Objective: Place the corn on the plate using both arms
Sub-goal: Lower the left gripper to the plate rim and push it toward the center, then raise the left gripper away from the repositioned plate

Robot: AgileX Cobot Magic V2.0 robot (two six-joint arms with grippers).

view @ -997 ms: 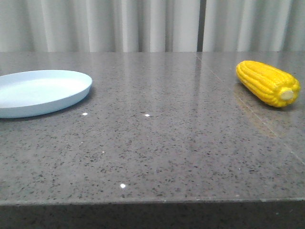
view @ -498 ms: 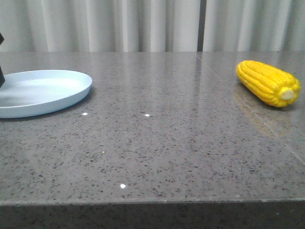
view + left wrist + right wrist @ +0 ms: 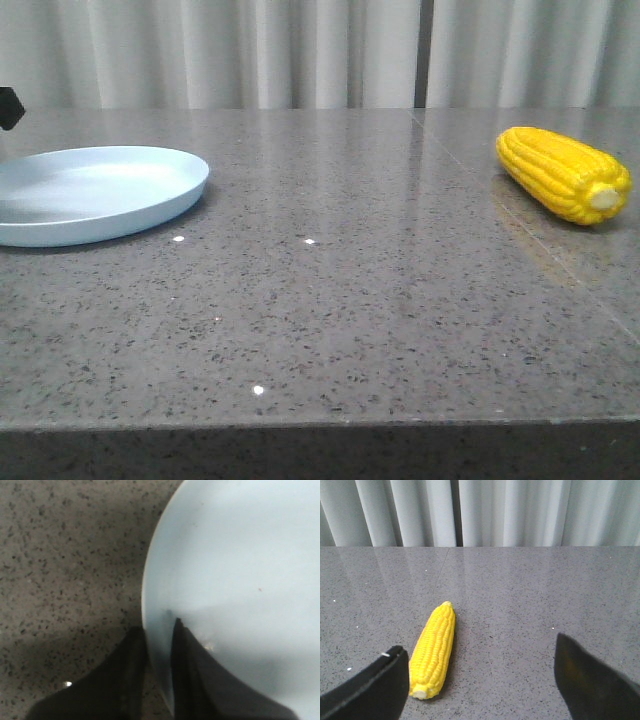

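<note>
The pale blue plate [image 3: 100, 190] lies on the table at the far left. In the left wrist view my left gripper [image 3: 159, 630] is shut on the plate's [image 3: 240, 570] rim, one finger outside on the table side and one inside on the plate. A small dark part of that gripper [image 3: 8, 107] shows at the front view's left edge. The yellow corn [image 3: 560, 172] lies on the table at the far right, pale stub toward the camera. My right gripper [image 3: 477, 645] stands open, wide apart, short of the corn [image 3: 435, 647], which lies just beyond one finger.
The grey speckled stone table [image 3: 330, 300] spreads between plate and corn, with its front edge near the bottom of the front view. Pale curtains [image 3: 320, 50] hang behind the table's far edge.
The plate has slid a little to the right across the table. A dark part of the left gripper has come into the front view at the left edge. The corn has not moved.
</note>
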